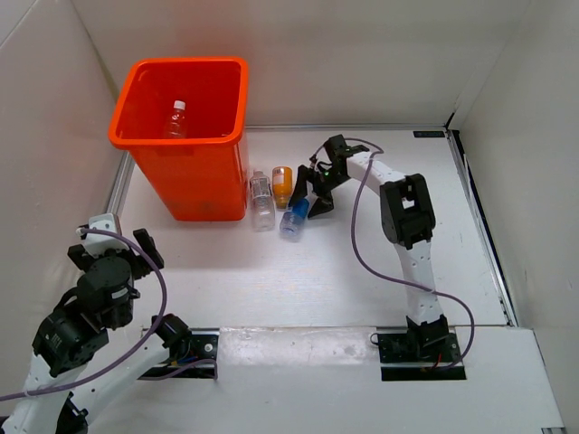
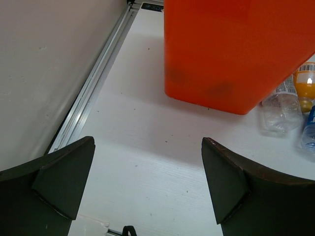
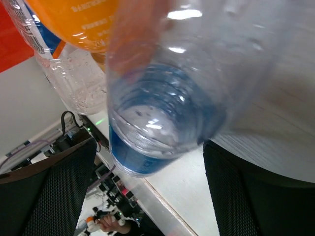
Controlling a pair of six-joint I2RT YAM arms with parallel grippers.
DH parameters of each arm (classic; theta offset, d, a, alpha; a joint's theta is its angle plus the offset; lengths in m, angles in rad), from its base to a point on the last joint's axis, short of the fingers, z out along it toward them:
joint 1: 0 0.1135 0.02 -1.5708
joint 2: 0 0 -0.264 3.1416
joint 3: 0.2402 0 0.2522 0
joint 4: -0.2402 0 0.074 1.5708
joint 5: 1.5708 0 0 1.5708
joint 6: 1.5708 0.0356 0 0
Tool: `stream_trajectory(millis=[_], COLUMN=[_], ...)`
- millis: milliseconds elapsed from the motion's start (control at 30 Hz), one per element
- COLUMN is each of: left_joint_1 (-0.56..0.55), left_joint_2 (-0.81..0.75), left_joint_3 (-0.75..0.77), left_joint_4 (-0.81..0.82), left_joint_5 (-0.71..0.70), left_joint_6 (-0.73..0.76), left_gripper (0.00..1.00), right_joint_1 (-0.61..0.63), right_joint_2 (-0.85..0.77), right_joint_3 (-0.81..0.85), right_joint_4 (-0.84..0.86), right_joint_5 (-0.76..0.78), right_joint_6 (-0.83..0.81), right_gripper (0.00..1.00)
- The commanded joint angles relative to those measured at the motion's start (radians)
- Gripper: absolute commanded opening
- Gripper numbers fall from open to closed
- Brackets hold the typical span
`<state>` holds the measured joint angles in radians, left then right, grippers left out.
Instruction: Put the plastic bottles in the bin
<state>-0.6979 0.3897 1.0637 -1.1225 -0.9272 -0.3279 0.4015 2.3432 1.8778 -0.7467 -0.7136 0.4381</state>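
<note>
The orange bin stands at the back left with one clear, white-capped bottle inside. Three plastic bottles lie on the table just right of it: a clear one, a short orange one and a blue-labelled one. My right gripper is down at the blue-labelled bottle, open, with a finger on each side of its label. My left gripper sits near the front left, open and holding nothing, facing the bin.
A metal rail runs along the left wall beside the bin. In the left wrist view the clear bottle and orange bottle peek out right of the bin. White walls close in the back and both sides.
</note>
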Motion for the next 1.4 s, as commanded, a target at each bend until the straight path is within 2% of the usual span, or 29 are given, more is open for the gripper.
stream_trajectory(millis=[0, 200, 367, 433, 500, 567, 633, 733, 833, 867, 1000, 1100, 1200, 1367], left_joint_1=[-0.006, -0.005, -0.006, -0.006, -0.006, -0.008, -0.005, -0.005, -0.006, -0.005, -0.006, -0.008, -0.006, -0.005], left_joint_2=[0.0, -0.006, -0.009, -0.008, -0.008, -0.008, -0.008, -0.014, -0.02, -0.025, -0.048, -0.067, -0.072, -0.072], left_joint_3=[-0.007, -0.011, -0.011, -0.011, -0.011, -0.013, -0.011, -0.01, -0.01, -0.008, -0.013, -0.016, -0.019, -0.021], left_joint_4=[-0.002, 0.003, 0.001, 0.004, 0.003, 0.004, 0.004, 0.003, 0.001, -0.003, 0.0, 0.01, 0.012, 0.013], left_joint_5=[-0.015, -0.016, -0.018, -0.021, -0.021, -0.022, -0.025, -0.024, -0.024, -0.024, -0.028, -0.027, -0.029, -0.035], left_joint_6=[-0.008, -0.002, -0.003, -0.002, 0.0, -0.002, -0.002, -0.002, -0.008, -0.008, -0.014, -0.01, -0.01, -0.007], left_gripper=[1.0, 1.0, 1.0, 1.0, 1.0, 1.0, 1.0, 1.0, 1.0, 1.0, 1.0, 1.0, 1.0, 1.0], right_joint_1=[0.02, 0.01, -0.012, -0.021, -0.032, -0.039, -0.055, -0.081, -0.127, -0.139, -0.205, -0.216, -0.178, -0.037], right_joint_2=[0.03, 0.051, 0.079, 0.094, 0.102, 0.097, 0.088, 0.038, -0.117, -0.117, -0.338, -0.547, -0.646, -0.667], right_joint_3=[0.047, 0.07, 0.073, 0.072, 0.064, 0.046, 0.023, -0.047, -0.161, -0.19, -0.203, -0.201, -0.155, 0.162], right_joint_4=[-0.031, -0.013, 0.017, 0.035, 0.046, 0.064, 0.076, 0.137, 0.209, 0.22, 0.297, 0.458, 0.523, 0.498], right_joint_5=[0.005, -0.03, -0.096, -0.145, -0.187, -0.205, -0.225, -0.263, -0.294, -0.299, -0.259, -0.189, -0.06, 0.101], right_joint_6=[0.011, 0.045, 0.079, 0.086, 0.1, 0.106, 0.114, 0.14, 0.21, 0.223, 0.26, 0.298, 0.245, 0.048], right_gripper=[0.9, 0.9, 0.75, 0.63, 0.56, 0.45, 0.42, 0.33, 0.22, 0.22, 0.11, 0.09, 0.06, 0.05])
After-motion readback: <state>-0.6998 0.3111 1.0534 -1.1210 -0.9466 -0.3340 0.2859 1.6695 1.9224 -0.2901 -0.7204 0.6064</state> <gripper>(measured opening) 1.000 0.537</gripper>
